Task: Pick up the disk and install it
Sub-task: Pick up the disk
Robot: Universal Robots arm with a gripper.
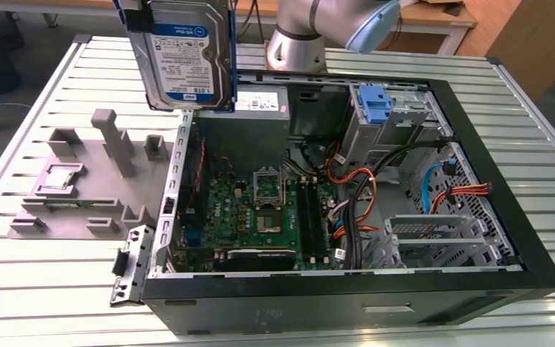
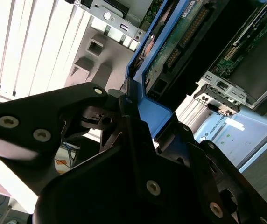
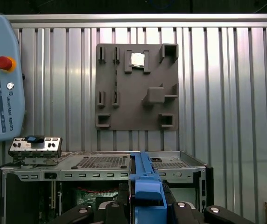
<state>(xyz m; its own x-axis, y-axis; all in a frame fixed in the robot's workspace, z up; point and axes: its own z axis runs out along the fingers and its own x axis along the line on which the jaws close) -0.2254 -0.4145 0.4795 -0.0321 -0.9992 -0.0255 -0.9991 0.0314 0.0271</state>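
The flat silver hard drive with the white-and-blue label and blue plastic frame, the disk [image 1: 188, 58], hangs in the air. It stands upright with its long axis vertical and its label turned to the exterior camera. It is clear of everything beneath it, over the corner of the open black computer case [image 1: 538, 238] where the grey power supply box [image 1: 258, 101] sits.

In both wrist views I see the black gripper [image 3: 147, 205] pinching the disk's blue frame, a finger pressed against each side, so the drive hangs straight down from the pincer.

What I judge matters is the offset. The grey metal drive cage with the blue latch piece [image 1: 379, 108] lies to the exterior view's right of the disk, well apart from it and lower. The green motherboard [image 1: 258, 210] lies between them on the case floor. The grey slotted fixture plate [image 1: 75, 195] lies on the ribbed metal table [image 1: 46, 289], outside the case on the exterior view's left.
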